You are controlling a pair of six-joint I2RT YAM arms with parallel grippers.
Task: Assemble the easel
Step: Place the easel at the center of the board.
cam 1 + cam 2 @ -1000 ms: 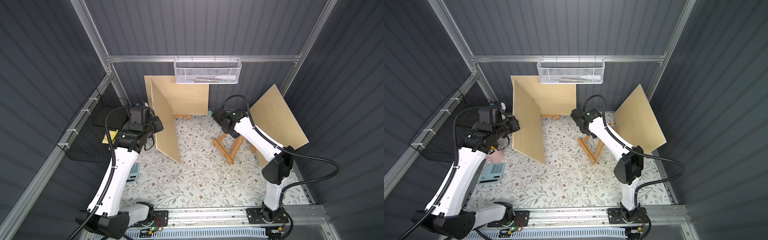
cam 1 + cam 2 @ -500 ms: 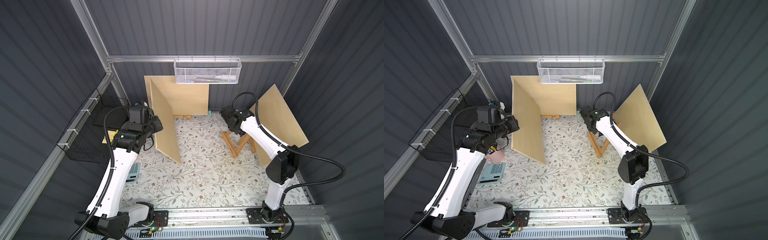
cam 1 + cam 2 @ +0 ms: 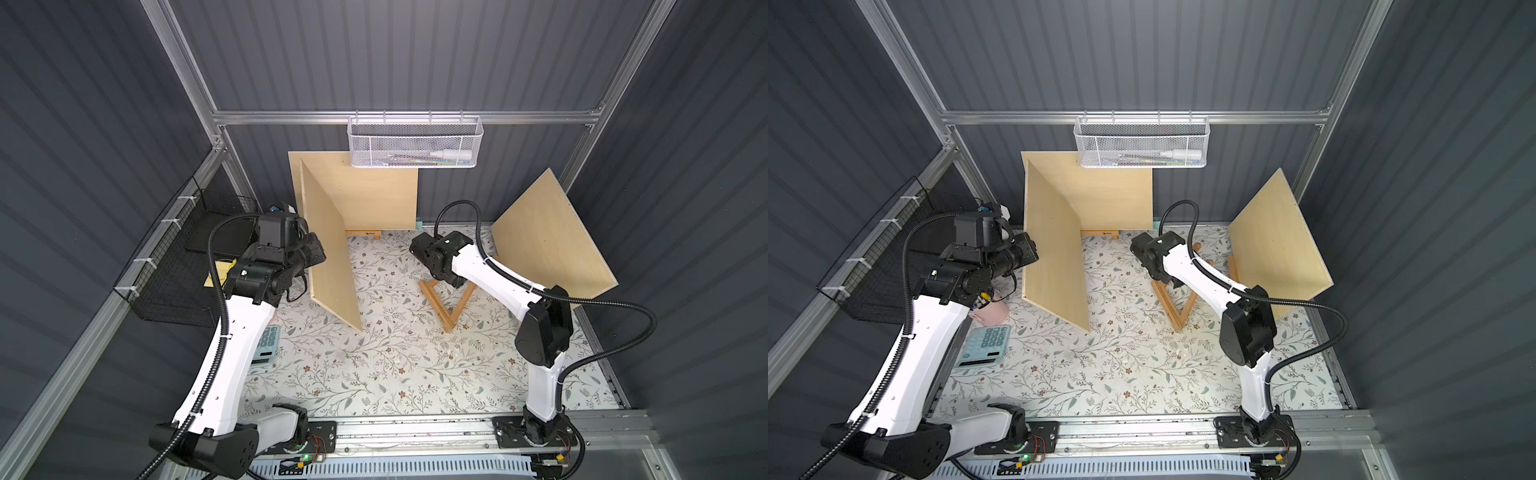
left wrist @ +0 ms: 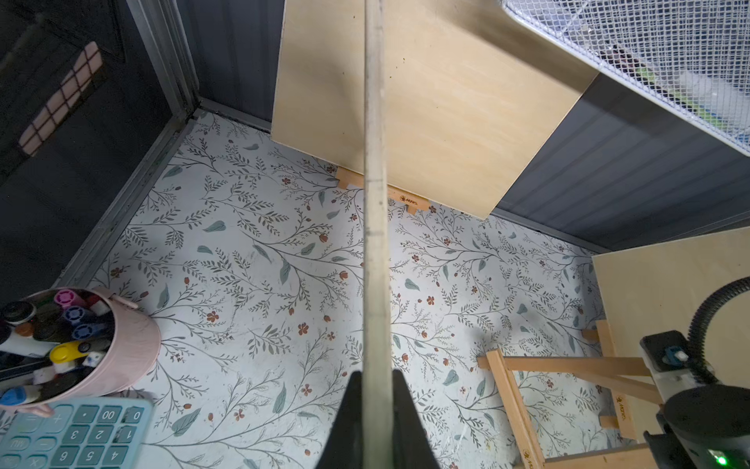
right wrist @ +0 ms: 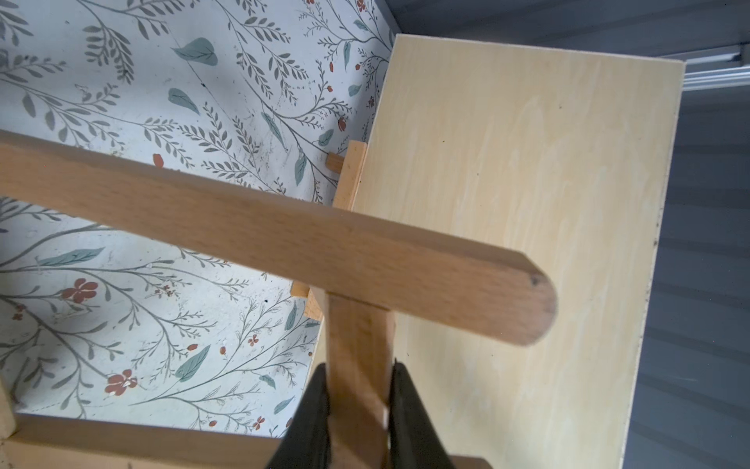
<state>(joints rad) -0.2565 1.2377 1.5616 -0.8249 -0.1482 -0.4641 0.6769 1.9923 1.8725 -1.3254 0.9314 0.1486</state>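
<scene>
Tabletop (image 3: 374,374) (floral-patterned covering) carries: calculator (image 3: 984,345) and pink marker cup (image 3: 992,314) at left edge; rear easel (image 3: 363,233); right easel (image 5: 351,174); wooden easel frame (image 3: 442,305), lower end down.

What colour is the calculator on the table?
The calculator is light blue, keys included; the left wrist view shows it best.

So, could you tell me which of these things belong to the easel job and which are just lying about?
Job: easel, in the right gripper; board, in the left gripper; back board and side board, both already propped up.
Lying about: calculator; pen cup; white basket; black rack.
</scene>
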